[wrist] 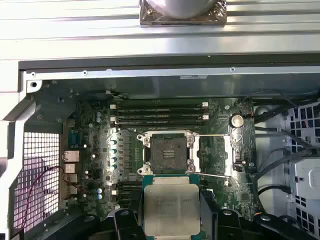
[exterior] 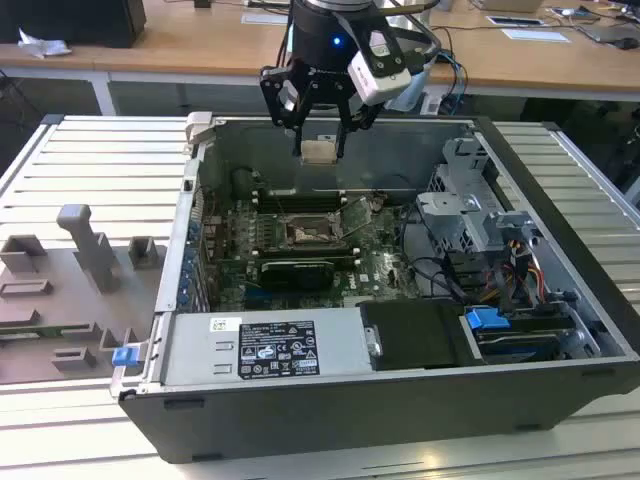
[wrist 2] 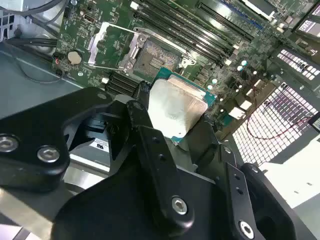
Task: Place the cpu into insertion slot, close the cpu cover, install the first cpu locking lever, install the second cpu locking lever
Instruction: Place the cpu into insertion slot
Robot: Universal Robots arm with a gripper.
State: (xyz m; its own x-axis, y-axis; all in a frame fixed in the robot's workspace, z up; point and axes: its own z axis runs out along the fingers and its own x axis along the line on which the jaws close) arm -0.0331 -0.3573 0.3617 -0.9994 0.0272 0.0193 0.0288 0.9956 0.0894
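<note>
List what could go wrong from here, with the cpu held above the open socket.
1. The fingers grip the cpu only by its edges, well above the insertion slot; a slip or tilt could drop it askew onto the socket.
2. The cpu cover lies open right beside the slot, with a thin lever alongside; the fingers might catch either on the way down.

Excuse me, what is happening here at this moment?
A robot arm's gripper holds the cpu above an open computer case. Below it, on the green motherboard, the insertion slot is empty and the cpu cover is swung open beside it. The cpu is not yet seated.
</note>
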